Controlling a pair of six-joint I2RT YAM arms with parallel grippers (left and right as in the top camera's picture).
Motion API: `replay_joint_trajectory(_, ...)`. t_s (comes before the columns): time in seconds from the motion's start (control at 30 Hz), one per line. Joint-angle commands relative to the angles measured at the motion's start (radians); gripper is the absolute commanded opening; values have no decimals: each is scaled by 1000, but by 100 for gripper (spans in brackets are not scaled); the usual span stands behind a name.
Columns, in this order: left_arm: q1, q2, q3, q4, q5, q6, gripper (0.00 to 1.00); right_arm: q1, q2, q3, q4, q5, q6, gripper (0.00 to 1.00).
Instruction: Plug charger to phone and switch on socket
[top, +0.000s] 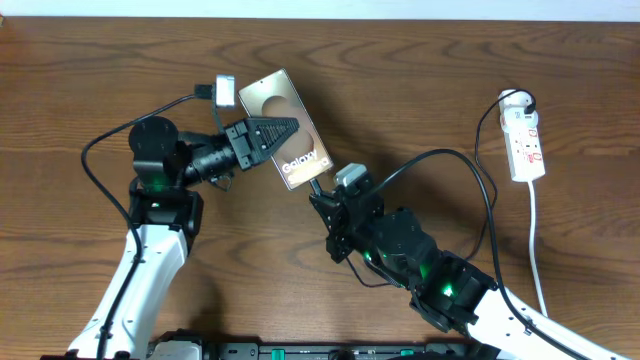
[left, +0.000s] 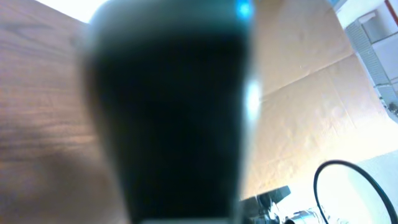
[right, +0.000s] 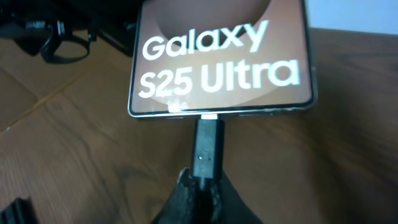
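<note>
Pinching black fingers of the right gripper (right: 202, 182) are rising from the bottom of the right wrist view. They are closed tight on the charger (right: 208, 144), a thin black cable ending in a small black rectangular plug. They are pointing the plug at the phone (right: 217, 56), a flat rectangular smartphone with a metal-edged frame and a tan screen reading "Galaxy S25 Ultra" in white. The plug's silver end is meeting the port in the middle of the phone's bottom edge; how deep it is sitting I cannot tell. Around both, the dark brown wooden table (right: 68, 155) is showing.

From overhead, the phone (top: 263, 97) is held diagonally in the air above the table's middle, with its top toward the far left and its bottom toward the right gripper (top: 322, 197). The left gripper (top: 278, 135) is reaching in from the left, its black ribbed fingers closed across the phone's middle and gripping it. The left wrist view is giving a blurred dark shape (left: 168, 124) against the wood and tan cardboard, with a black cable at the right.

The socket (top: 527, 145), a small white oblong power strip with red switch marks, is lying well apart at the table's right side. A black plug (top: 524, 100) is sitting at its far end, and a white lead (top: 533, 240) is trailing toward the near edge. Whether its switch is on I cannot tell.
</note>
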Motion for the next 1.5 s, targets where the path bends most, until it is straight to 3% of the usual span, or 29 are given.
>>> replay_joint_trajectory(0.0,-24,-3,-14,-2,87,43,7,13,-38,53,-10,-13,37,13)
replay_joint_trajectory(0.23,-24,-3,-14,-2,87,43,7,13,-134,53,-51,-34,37,42)
replay_joint_trajectory(0.47,-24,-3,-14,-10,61,43,7,13,-260,53,-285,-32,37,75)
replay_joint_trajectory(0.63,-52,-2,-14,-104,-53,73,7,13,-377,53,-400,2,37,98)
replay_joint_trajectory(0.9,-183,30,-9,-166,-240,122,7,13,-583,53,-529,59,64,99)
replay_joint_trajectory(1.13,-230,240,84,-195,-104,216,7,13,-669,53,-661,101,124,99)
replay_joint_trajectory(1.27,-211,375,161,-335,-23,341,7,13,-669,53,-714,101,154,99)
replay_joint_trajectory(1.47,-161,489,212,-579,-78,539,7,13,-669,53,-753,101,172,99)
